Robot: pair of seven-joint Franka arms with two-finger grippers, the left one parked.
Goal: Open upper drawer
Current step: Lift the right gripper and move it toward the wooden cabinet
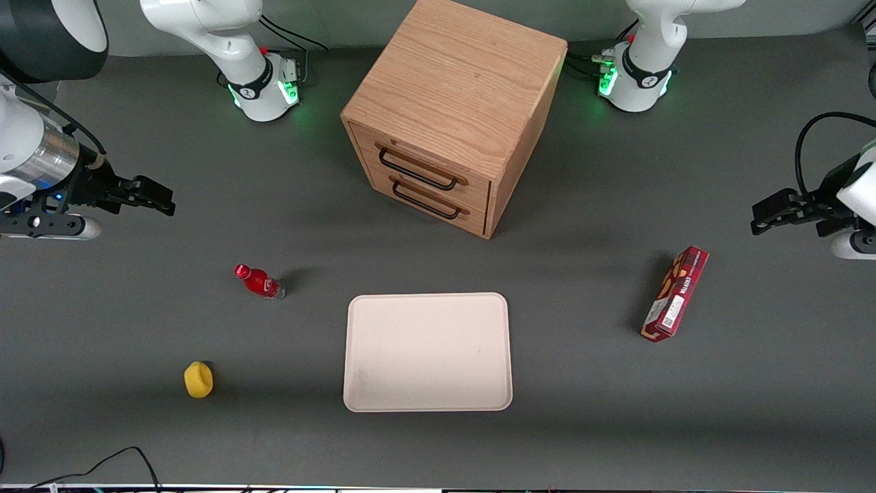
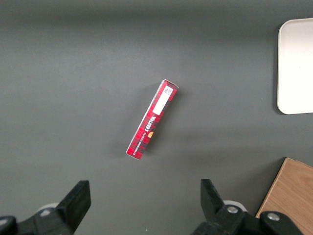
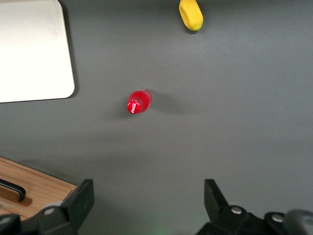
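The boxy oak cabinet stands at the middle of the table, away from the front camera. Its upper drawer is pushed in flush, with a black wire handle. The matching lower drawer under it is also shut. My right gripper hangs above the table toward the working arm's end, well away from the cabinet, open and empty. In the right wrist view the gripper is open over bare table, with a cabinet corner and a piece of black handle beside one finger.
A red bottle stands on the table between the gripper and a cream tray; it also shows in the right wrist view. A yellow object lies nearer the front camera. A red box lies toward the parked arm's end.
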